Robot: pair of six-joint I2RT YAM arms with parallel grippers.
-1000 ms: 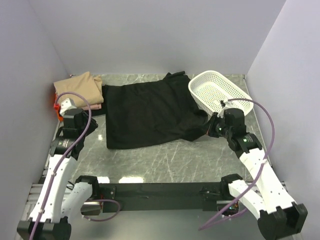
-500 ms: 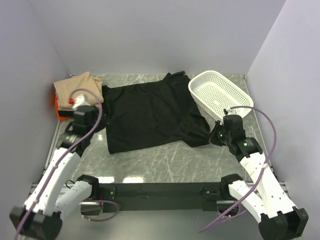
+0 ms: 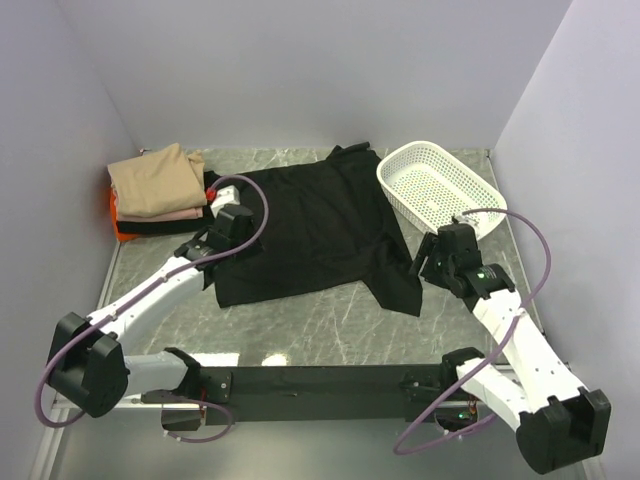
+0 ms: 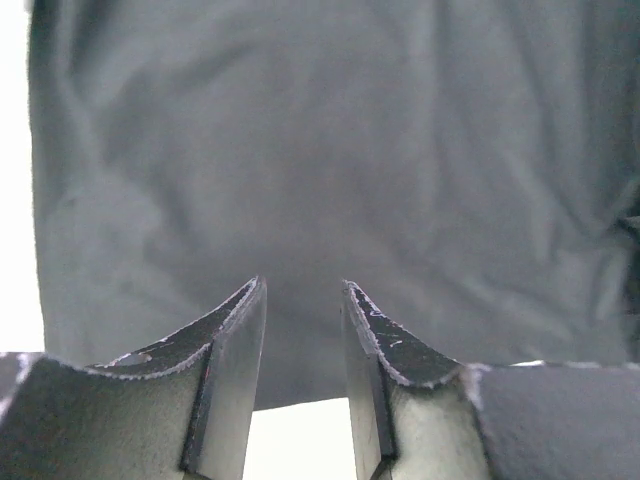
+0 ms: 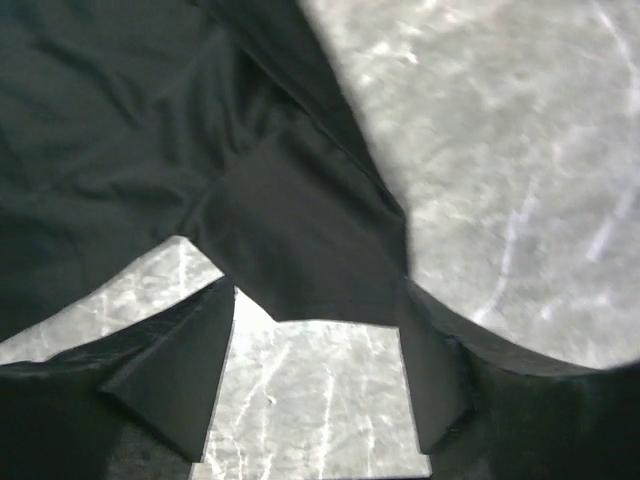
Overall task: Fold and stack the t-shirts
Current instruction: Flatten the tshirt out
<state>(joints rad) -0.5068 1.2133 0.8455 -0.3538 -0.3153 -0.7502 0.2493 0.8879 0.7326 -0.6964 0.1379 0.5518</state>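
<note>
The black t-shirt [image 3: 310, 225] is spread flat in the middle of the table [image 3: 330, 320]. Folded t-shirts [image 3: 155, 185] are stacked in its far left corner. The left gripper [image 4: 302, 290] and right gripper [image 5: 316, 300] are seen open, with nothing gripped.

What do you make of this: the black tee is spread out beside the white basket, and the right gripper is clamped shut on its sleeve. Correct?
Not quite. The right gripper is open, not shut on the sleeve, which lies loose on the table just ahead of its fingers; the right wrist view shows this. The black tee is indeed spread out beside the white basket.
</note>
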